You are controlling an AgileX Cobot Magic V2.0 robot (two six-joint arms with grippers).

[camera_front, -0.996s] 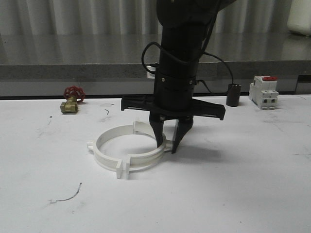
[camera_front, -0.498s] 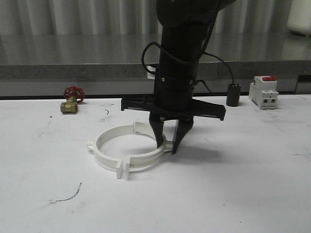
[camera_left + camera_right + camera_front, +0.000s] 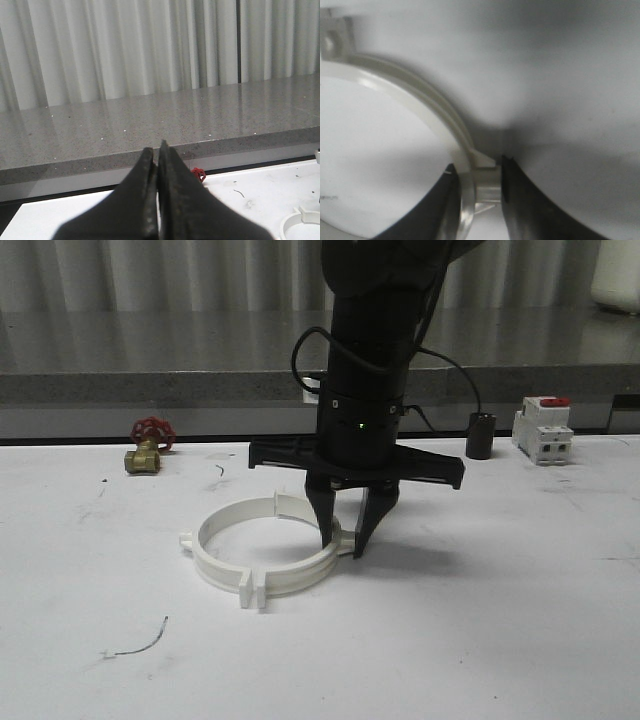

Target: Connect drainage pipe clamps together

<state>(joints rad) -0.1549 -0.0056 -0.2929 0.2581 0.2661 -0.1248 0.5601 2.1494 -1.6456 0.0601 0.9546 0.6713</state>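
Note:
The two white drainage pipe clamps lie on the white table as one ring. The left half (image 3: 205, 552) and the right half (image 3: 300, 575) meet at flat tabs in front (image 3: 252, 588) and at the back (image 3: 285, 502). My right gripper (image 3: 342, 542) points straight down and is opening around the right half at its outer lug, one finger inside the ring and one outside. The right wrist view shows the lug (image 3: 487, 182) between the gripper's fingers. My left gripper (image 3: 157, 149) is shut with nothing in it, held above the table's left side, away from the ring (image 3: 300, 223).
A brass valve with a red handwheel (image 3: 148, 445) sits at the back left. A white circuit breaker with a red switch (image 3: 542, 430) and a black cylinder (image 3: 481, 435) stand at the back right. A thin wire scrap (image 3: 140, 645) lies near the front. A grey ledge (image 3: 150, 385) borders the table's far edge.
The near part of the ring has settled slightly lower and flatter on the table. My right gripper has kept its place but is loosening its hold.

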